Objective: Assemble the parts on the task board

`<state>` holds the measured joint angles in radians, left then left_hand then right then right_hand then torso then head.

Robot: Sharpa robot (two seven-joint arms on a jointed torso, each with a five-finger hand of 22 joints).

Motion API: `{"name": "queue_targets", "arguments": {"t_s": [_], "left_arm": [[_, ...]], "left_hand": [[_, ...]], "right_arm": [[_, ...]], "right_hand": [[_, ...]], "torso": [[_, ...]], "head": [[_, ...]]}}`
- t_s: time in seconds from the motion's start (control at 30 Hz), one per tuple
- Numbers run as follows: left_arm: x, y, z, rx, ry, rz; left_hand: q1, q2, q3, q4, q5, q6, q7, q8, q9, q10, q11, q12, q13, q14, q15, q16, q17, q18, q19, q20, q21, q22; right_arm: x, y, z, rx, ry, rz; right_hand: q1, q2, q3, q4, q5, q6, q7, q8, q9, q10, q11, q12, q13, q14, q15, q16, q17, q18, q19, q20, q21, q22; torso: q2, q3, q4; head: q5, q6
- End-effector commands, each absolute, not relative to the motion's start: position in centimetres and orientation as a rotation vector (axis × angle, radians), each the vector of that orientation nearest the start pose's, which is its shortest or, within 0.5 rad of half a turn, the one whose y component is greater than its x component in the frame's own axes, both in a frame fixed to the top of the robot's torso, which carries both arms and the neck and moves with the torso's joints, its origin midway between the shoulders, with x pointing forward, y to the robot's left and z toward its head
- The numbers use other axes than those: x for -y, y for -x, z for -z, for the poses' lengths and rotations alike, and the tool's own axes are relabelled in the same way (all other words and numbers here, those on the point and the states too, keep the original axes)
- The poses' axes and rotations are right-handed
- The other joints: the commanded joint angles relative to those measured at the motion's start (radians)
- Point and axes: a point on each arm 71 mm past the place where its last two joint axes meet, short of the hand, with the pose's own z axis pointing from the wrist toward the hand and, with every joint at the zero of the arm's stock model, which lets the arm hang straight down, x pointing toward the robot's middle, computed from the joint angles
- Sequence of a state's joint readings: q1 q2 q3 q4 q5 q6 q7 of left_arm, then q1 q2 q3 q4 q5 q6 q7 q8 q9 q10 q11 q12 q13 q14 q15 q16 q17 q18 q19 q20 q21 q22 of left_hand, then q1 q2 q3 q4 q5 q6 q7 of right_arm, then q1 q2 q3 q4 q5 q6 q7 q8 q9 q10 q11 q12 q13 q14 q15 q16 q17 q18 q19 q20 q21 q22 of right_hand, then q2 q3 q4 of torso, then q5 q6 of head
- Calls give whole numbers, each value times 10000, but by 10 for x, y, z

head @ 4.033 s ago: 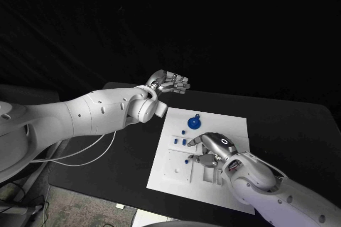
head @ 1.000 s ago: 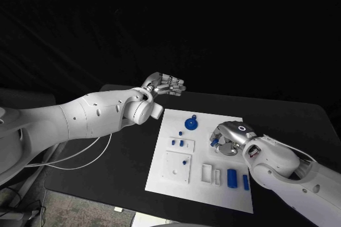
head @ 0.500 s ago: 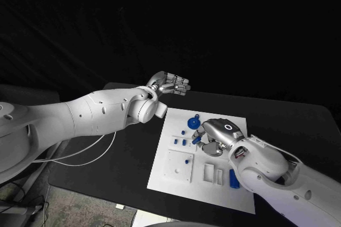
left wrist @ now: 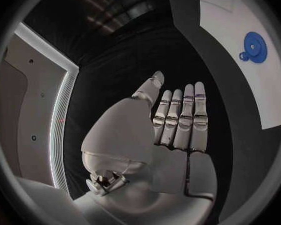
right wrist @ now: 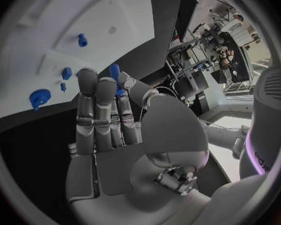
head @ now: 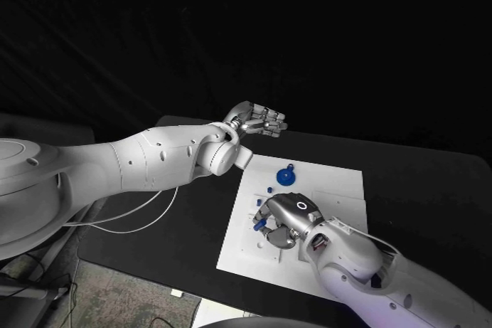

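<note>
The white task board (head: 338, 182) lies mid-table. A round blue part (head: 286, 176) sits near its far edge, also seen in the left wrist view (left wrist: 254, 46). My right hand (head: 285, 215) hovers low over the board's left middle, palm down, pinching a small blue part (head: 261, 224) between thumb and finger. The right wrist view shows that part (right wrist: 115, 76) at the fingertips (right wrist: 87, 77), with several small blue parts (right wrist: 67, 73) standing on the board (right wrist: 65, 30) beyond. My left hand (head: 259, 119) is raised off the board's far left corner, holding nothing, its fingers (left wrist: 178, 117) side by side.
The black table (head: 420, 178) runs around the board, with bare surface to the right and behind. My left forearm (head: 164, 161) stretches along the table's left side. The right forearm (head: 354, 260) covers the board's near right part.
My right hand has carried the blue part from the board's right middle leftward and nearer, and now hangs over the left middle. The left hand has stayed raised at about the same spot.
</note>
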<state>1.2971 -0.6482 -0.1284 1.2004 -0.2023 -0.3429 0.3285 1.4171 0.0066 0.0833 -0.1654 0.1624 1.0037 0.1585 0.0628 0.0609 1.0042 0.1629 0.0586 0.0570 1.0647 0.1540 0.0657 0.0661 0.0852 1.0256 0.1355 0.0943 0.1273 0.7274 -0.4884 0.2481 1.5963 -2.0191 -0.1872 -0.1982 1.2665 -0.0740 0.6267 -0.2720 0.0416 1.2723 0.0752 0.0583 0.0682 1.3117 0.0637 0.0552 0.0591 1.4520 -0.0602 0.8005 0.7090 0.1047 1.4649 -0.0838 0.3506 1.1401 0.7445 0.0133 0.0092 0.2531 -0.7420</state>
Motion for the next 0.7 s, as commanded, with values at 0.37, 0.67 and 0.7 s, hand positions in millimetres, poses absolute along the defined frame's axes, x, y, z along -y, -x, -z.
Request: {"name": "queue_targets", "arguments": {"t_s": [0.37,0.67,0.7], "left_arm": [[-201,-552,174,-14745,8589,13145],[-202,-552,174,-14765,8605,13134],[-202,-552,174,-14766,8606,13133]], "left_hand": [[-2,72,28,-19,5,-13,3,-6,8,-18,29,48,8,-63,-17,-50,-15,101,-52,-6,-38,-7],[-2,72,28,-19,5,-13,3,-6,8,-18,29,48,8,-63,-17,-50,-15,101,-52,-6,-38,-7],[-2,72,28,-19,5,-13,3,-6,8,-18,29,48,8,-63,-17,-50,-15,101,-52,-6,-38,-7]], "right_arm": [[8,-373,284,-16637,4879,-8610],[12,-371,297,-17040,5114,-8328],[13,-371,297,-17061,5129,-8305]], "right_hand": [[-47,76,45,-37,63,81,-3,56,6,461,-412,57,18,-4,-71,-52,19,152,326,-83,-67,37],[-54,74,51,-45,64,82,-2,57,7,460,-411,57,18,-6,-74,-59,18,152,323,-87,-77,44],[-54,74,51,-45,64,82,-2,57,7,460,-411,57,18,-6,-74,-59,18,152,323,-87,-77,44]], "torso": [[-1,27,-38],[-3,32,-35],[-3,29,-41]], "head": [[235,-170],[261,-201],[268,-204]]}}
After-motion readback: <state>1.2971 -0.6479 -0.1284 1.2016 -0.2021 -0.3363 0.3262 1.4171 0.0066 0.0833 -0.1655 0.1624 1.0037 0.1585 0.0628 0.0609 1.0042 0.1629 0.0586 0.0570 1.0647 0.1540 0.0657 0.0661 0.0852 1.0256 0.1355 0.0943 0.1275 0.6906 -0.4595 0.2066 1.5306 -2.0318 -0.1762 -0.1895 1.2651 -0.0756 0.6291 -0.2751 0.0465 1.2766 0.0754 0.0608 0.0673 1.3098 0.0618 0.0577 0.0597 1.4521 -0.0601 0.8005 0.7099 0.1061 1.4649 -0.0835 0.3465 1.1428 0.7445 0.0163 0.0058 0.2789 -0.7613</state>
